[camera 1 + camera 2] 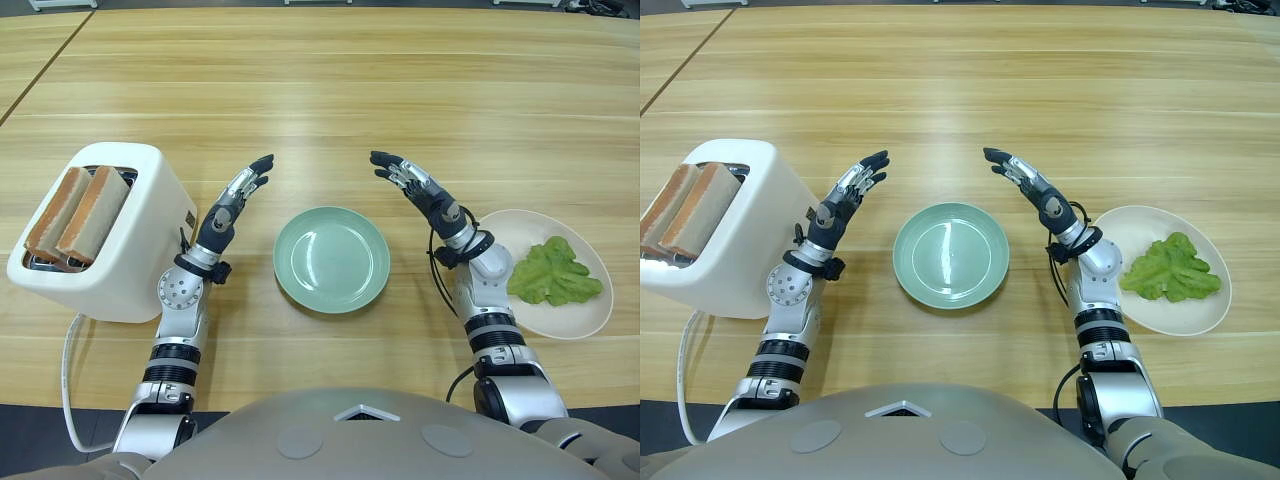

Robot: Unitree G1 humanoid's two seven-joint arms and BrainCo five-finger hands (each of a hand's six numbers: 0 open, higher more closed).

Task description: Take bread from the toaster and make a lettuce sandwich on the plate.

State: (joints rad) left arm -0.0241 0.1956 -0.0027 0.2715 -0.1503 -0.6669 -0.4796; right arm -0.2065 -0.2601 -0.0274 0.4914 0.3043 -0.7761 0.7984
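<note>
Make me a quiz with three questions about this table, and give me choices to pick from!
1. How many bread slices stand in the toaster?
A one
B two
C three

2. Where is the lettuce?
A in the toaster
B on the bread
C on the white plate

3. What do the left hand and right hand hold?
A nothing
B bread
C lettuce

Answers:
1 B: two slices stick up from the slots.
2 C: the leaf lies on the white plate.
3 A: both hands' fingers are spread, grasping nothing.
</note>
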